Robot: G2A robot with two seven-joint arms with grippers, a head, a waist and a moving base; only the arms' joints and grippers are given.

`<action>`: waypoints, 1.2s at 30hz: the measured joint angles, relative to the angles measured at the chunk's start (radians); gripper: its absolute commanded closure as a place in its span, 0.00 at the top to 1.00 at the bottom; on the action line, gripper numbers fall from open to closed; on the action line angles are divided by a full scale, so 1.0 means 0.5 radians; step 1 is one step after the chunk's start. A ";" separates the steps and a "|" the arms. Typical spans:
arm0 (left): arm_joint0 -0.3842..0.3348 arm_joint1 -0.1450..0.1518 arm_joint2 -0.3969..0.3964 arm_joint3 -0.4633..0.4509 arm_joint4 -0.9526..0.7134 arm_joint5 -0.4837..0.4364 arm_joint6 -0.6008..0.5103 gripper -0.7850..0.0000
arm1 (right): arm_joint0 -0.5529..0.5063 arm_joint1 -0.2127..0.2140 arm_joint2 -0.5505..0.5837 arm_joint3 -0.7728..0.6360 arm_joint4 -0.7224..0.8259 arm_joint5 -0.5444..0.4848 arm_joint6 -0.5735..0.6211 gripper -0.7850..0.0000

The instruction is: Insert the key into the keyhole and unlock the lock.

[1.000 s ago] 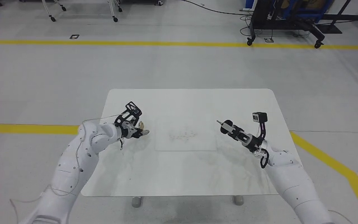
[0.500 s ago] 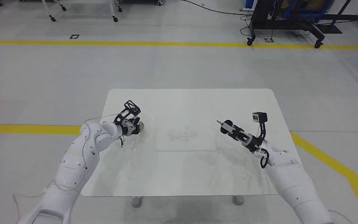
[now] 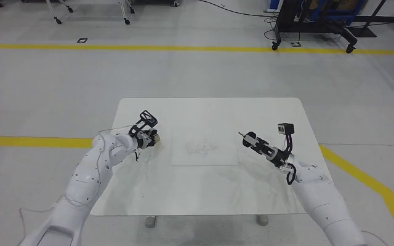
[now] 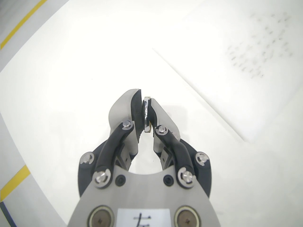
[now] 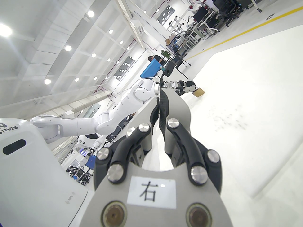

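The left gripper (image 4: pixel 144 100) pinches the lock (image 5: pixel 198 92) at the left of the desk (image 3: pixel 209 184), probably steadying it for insertion; the right gripper (image 3: pixel 248 138), clamped narrow, holds the key (image 3: pixel 241 134) pointing leftward toward it, well apart.

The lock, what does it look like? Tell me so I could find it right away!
Look at the big white table, then at its left side, where the left gripper is shut on something. That something is the lock: a small brass-coloured block sticking out of the gripper's tip, the only tan thing over that table.
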 measured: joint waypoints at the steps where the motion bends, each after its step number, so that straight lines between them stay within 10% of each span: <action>1: -0.001 -0.001 0.002 0.006 0.002 -0.003 0.001 0.00 | 0.000 0.000 0.000 0.000 0.000 0.000 0.000 0.00; 11: 0.032 0.020 -0.078 -0.095 -0.019 -0.003 0.035 0.00 | 0.000 0.000 0.000 0.000 0.000 0.000 0.000 0.00; 22: 0.281 0.031 -0.411 -0.507 -1.090 0.005 0.235 0.00 | 0.000 0.000 0.000 0.000 0.000 0.000 0.000 0.00; 29: 0.349 0.005 -0.405 -0.481 -1.170 0.013 0.295 0.00 | -0.008 -0.007 -0.021 -0.040 0.018 0.020 -0.024 0.00; 36: 0.294 -0.066 -0.391 -0.186 -2.723 0.175 -0.188 0.00 | 0.126 -0.096 -0.269 -0.107 0.130 0.052 -0.123 0.00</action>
